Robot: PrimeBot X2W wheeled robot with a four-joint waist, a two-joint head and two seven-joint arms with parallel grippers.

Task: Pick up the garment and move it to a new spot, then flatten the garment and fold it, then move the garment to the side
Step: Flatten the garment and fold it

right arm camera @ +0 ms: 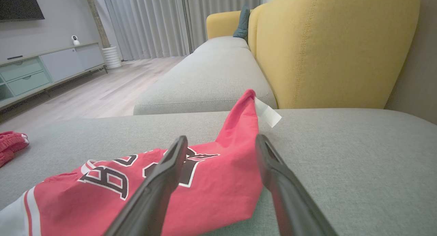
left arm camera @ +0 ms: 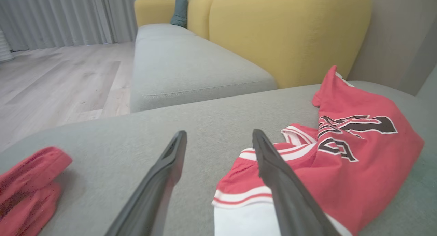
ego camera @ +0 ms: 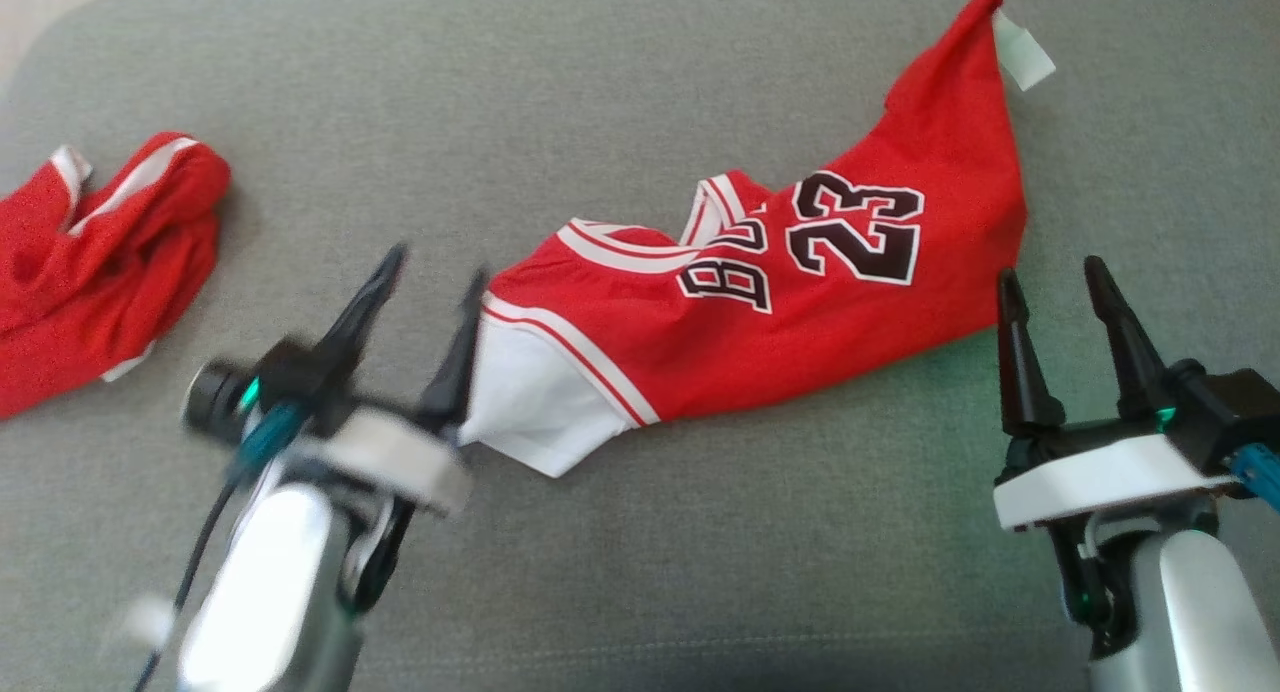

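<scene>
the red jersey (ego camera: 800, 312) with the black "23" is lying crumpled across the middle of the grey cushion (ego camera: 700, 572), its white-banded end (ego camera: 530, 402) pointing toward the near left and its tagged tip (ego camera: 1025, 52) reaching toward the far right corner; a second red garment (ego camera: 100, 262) is sitting bunched at the left edge, well apart from it; the left gripper (ego camera: 440, 262) is hovering with its fingers spread wide, one finger just over the striped white end, and it is looking blurred in the head view; the right gripper (ego camera: 1050, 272) is waiting just beside the jersey's near right edge, also spread wide and holding nothing.

judging from this, the pickup is being set up and no cloth is being pinched yet; to do it well, each gripper should be coming down until one finger is sliding under the fabric edge, not just pressing on top of it; the left one is looking best placed for the white band, the right one for the red corner just ahead of it; both should be closing on a small, firm fold before lifting, and rising together so the cloth is hanging evenly rather than dragging; the left arm should be staying away from the second garment so only one piece is being taken.
</scene>
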